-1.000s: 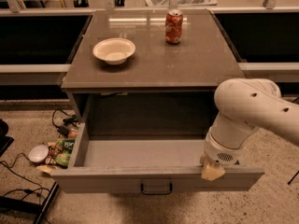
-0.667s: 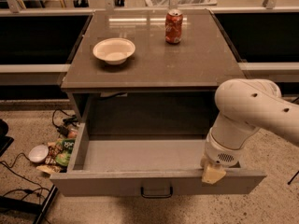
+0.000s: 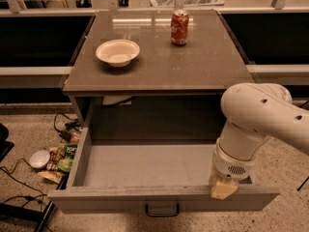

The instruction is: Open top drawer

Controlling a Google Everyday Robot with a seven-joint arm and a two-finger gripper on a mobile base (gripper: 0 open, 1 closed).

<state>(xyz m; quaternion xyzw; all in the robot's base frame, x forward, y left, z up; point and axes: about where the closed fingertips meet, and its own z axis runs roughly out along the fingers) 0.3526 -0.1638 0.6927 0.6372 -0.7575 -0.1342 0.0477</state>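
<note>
The top drawer of the grey cabinet stands pulled far out, its grey interior bare. Its front panel carries a small dark bail handle at centre. My white arm reaches in from the right. My gripper sits at the drawer's front edge, right of the handle, with a tan pad over the panel's top.
On the cabinet top stand a white bowl at left and a red soda can at the back. Snack packets, a small white dish and cables lie on the floor left of the drawer.
The drawer front has slid slightly further out toward the camera, with my gripper moving along with it.
</note>
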